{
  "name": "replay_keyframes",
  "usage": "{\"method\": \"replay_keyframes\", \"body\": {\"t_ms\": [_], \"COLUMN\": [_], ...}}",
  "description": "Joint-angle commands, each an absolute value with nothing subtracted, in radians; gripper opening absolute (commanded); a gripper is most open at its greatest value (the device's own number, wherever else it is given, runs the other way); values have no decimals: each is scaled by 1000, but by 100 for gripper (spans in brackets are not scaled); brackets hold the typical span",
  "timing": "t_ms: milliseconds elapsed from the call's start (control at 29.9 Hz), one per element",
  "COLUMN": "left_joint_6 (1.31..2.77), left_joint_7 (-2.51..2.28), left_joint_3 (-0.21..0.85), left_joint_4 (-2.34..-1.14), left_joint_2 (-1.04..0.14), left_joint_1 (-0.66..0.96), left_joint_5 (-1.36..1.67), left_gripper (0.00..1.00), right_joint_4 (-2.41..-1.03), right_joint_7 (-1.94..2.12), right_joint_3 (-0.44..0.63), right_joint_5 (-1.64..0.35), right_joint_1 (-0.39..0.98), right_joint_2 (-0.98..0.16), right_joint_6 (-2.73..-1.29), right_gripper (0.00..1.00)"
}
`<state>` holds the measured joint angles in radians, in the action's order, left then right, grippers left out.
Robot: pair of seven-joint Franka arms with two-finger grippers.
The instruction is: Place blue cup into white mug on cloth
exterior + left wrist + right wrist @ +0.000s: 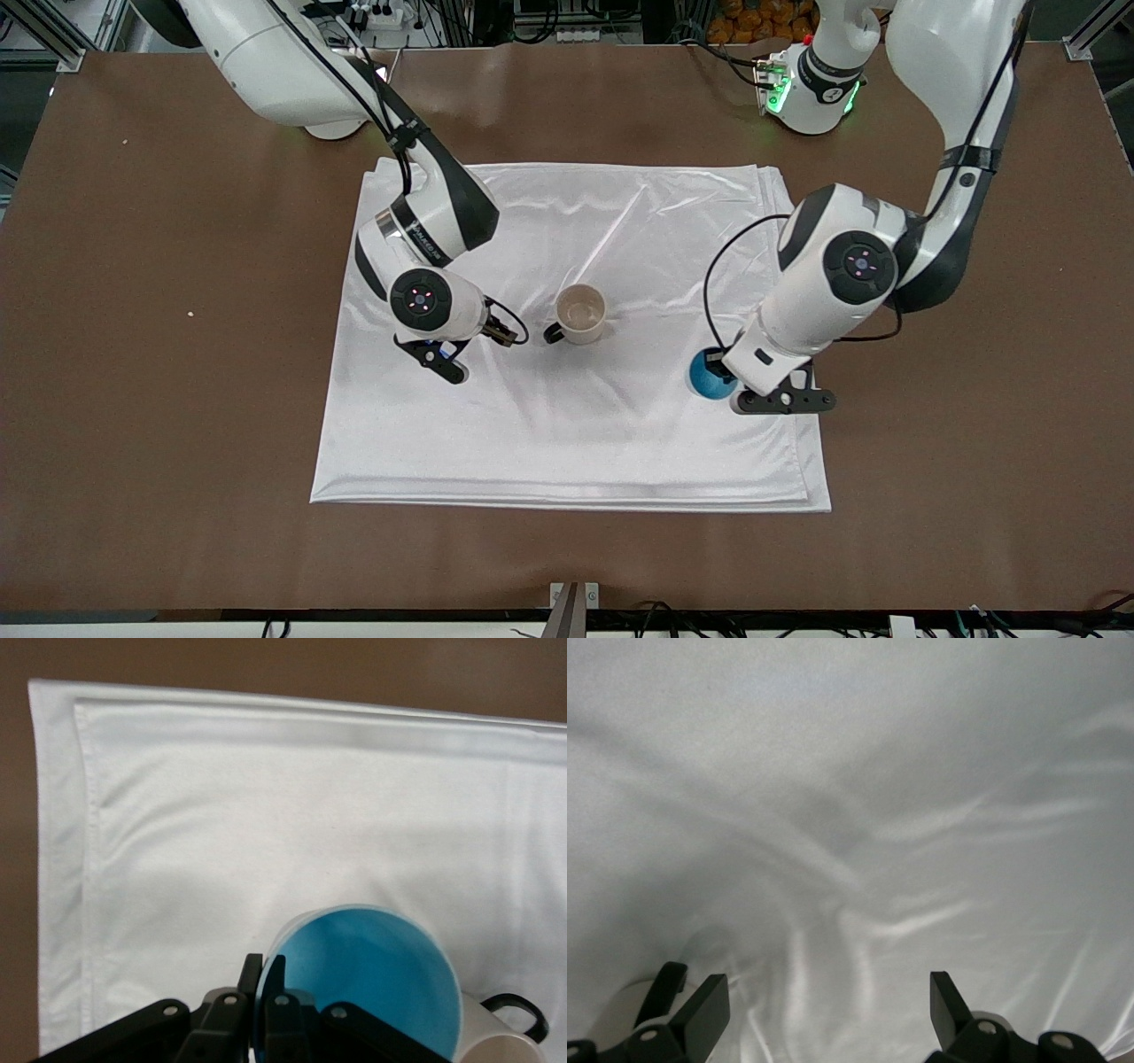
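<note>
the brown table fills the frame. the white cloth lies flat on it in the middle, with bare table all around it.

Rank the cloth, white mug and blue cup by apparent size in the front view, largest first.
1. cloth, far the largest.
2. white mug.
3. blue cup, though the left gripper partly covers it, so the mug-cup order is unsure.
</note>
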<state>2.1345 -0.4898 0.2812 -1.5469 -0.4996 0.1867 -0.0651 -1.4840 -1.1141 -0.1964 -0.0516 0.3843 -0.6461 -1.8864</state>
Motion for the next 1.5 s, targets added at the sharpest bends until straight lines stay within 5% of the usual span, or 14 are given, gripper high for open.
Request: {"method": "replay_keyframes", "body": {"t_ms": [0, 601, 1102, 1470], "left_joint_6": [2121, 2138, 2154, 2154], "left_joint_7": [-610, -873, -966, -976], "left_joint_3": [278, 279, 279, 281], "left_joint_4": [-1554, -1534, -1505, -1506], "left_joint_2": [-479, -503, -546, -574], "left_joint_1": [251, 414, 491, 522], "left_joint_5": [-91, -181, -179, -167], "left_gripper": [0, 0, 0, 0], "right_joint_4": [-1597, -1968, -2068, -2056], "right_joint_7": [-971, -683, -325, -310], "right_joint_3": [-202, -204, -209, -215], "right_joint_5": [-38, 9, -3, -95], "right_joint_1": [334, 189, -21, -29], "right_joint_2": [-558, -344, -242, -173], "right_joint_6": [-1879, -2094, -2091, -2057], "right_gripper": [100, 100, 100, 100]}}
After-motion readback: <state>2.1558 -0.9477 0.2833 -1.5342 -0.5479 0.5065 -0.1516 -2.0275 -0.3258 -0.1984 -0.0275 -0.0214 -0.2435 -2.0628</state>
